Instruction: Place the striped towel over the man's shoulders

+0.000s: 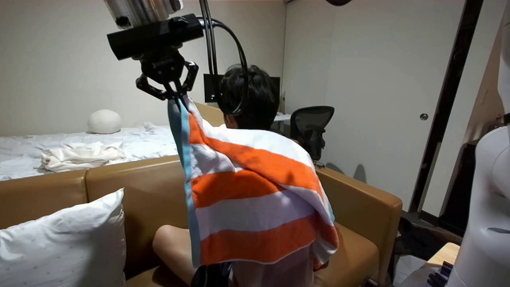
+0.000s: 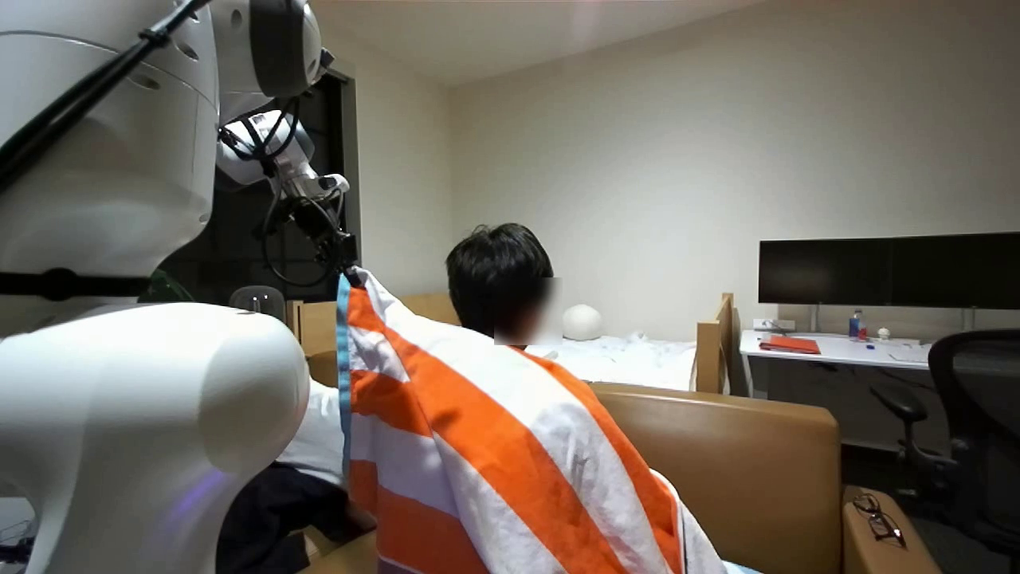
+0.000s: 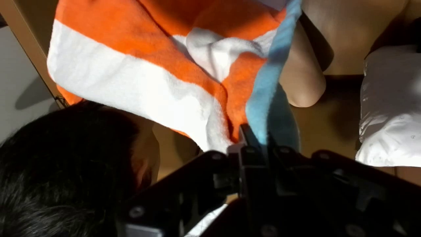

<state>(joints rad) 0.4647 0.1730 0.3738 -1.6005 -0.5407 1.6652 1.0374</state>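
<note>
The striped towel [image 1: 255, 183] is orange and white with a light blue edge. It hangs over the man's back and one shoulder in both exterior views [image 2: 494, 430] and fills the upper part of the wrist view [image 3: 131, 72]. The man [image 1: 253, 99] sits on the sofa, his dark-haired head [image 2: 498, 275] uncovered; it is at lower left in the wrist view [image 3: 62, 164]. My gripper [image 1: 179, 101] is shut on the towel's upper corner by the blue edge [image 3: 258, 138]. It holds that corner raised beside his head, above the other shoulder, so the towel slopes up to the fingers [image 2: 353, 275].
The brown sofa [image 1: 139, 191] runs around the man, with a white pillow [image 1: 67, 243] on it. A bed [image 1: 139, 137] with a cream blanket [image 1: 81, 155] lies beyond. Glasses [image 2: 880, 522] rest on the sofa arm. A desk [image 2: 845, 347] and office chair [image 2: 980, 430] stand farther off.
</note>
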